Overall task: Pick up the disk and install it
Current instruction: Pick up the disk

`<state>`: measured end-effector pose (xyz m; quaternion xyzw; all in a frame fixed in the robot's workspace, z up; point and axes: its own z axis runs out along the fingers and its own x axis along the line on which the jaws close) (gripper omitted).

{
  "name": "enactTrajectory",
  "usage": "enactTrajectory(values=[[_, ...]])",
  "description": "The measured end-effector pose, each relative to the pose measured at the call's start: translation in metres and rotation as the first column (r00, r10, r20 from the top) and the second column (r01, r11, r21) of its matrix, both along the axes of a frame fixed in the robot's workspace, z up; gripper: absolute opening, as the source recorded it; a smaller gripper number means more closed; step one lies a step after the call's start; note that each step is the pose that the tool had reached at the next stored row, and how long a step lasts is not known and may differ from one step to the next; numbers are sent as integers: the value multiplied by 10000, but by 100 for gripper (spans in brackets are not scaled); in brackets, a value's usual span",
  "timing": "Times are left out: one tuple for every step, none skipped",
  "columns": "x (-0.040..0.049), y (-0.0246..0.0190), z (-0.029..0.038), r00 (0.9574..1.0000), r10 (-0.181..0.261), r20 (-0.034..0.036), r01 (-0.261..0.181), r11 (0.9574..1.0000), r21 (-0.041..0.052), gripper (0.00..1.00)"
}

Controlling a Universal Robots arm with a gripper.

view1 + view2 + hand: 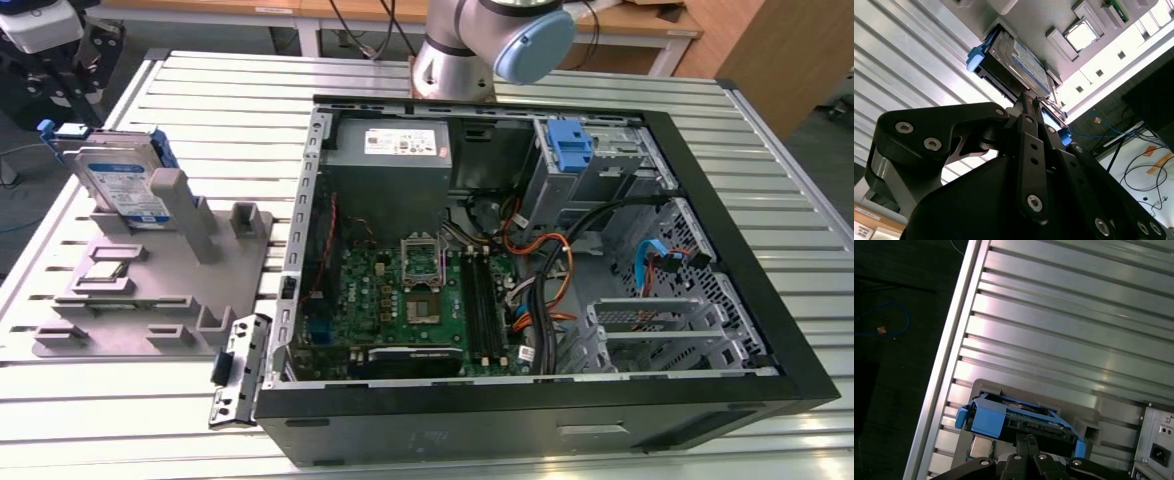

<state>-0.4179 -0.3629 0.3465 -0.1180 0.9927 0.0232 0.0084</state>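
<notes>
While the flat silver-grey hard disk (120,185) with blue rails stands upright in the grey holder (147,290) at the edge of the slatted metal tabletop (200,90), we log the black gripper (1026,440) clenched at its top; lift and install into the black computer case (787,330) remain.

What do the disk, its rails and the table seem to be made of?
The disk looks like a metal body, judging by its silver-grey sheen, with a glossy white-and-blue label, perhaps paper. The rails are probably moulded plastic, as the blue is uniform and matt. The table is likely aluminium, since its brushed slats reflect light in soft bands.
</notes>
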Motion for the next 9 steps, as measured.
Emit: enactTrajectory(values=[[0, 0, 0, 10000, 4, 0, -4, 10000, 0, 10], [0, 0, 0, 10000, 11, -1, -11, 10000, 0, 10], [0, 0, 0, 10000, 12, -1, -12, 10000, 0, 10], [0, 0, 0, 10000, 12, -1, -12, 10000, 0, 10], [0, 0, 0, 10000, 12, -1, -12, 10000, 0, 10], [0, 0, 0, 10000, 13, -1, -13, 10000, 0, 10], [0, 0, 0, 10000, 13, 0, -13, 10000, 0, 10], [0, 0, 0, 10000, 14, -1, -14, 10000, 0, 10], [0, 0, 0, 10000, 15, 0, -15, 10000, 0, 10]])
